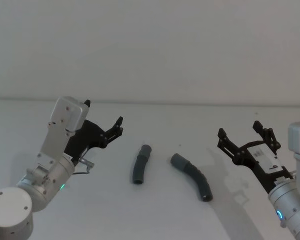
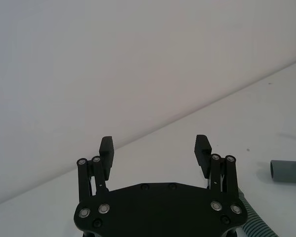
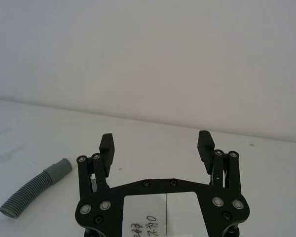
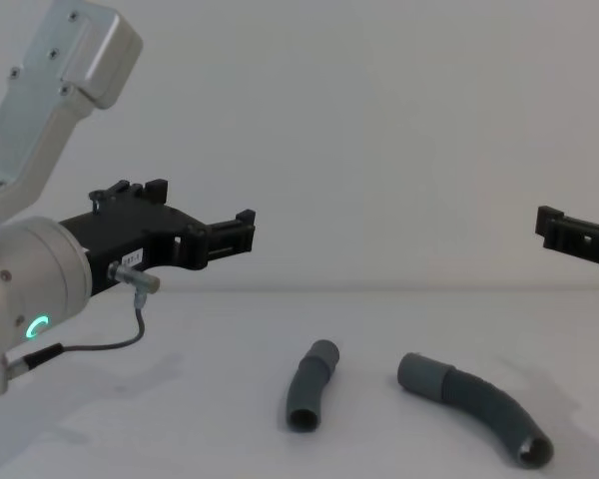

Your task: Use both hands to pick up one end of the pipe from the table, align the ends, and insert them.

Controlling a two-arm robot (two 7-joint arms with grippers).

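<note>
Left gripper (image 1: 104, 112) hangs over the left part of the white table (image 1: 155, 220), raised clear of the surface; fingers spread wide, nothing between them; green ring light lit on its arm. Just right of it the short hose piece (image 1: 140, 170) lies flat on the table, slightly bent, its smooth narrower cuff (image 1: 146, 149) at the far end, open mouth of the near end facing the robot. Next, near but not touching, the longer hose piece (image 1: 195, 177) lies flat and curved; its wider cuff (image 1: 179, 161) at the far-left end, turned toward the short piece; bare table between the two cuffs. Right gripper (image 1: 239, 129) hovers over the right part of the table, apart from the longer piece; fingers held apart, empty.
</note>
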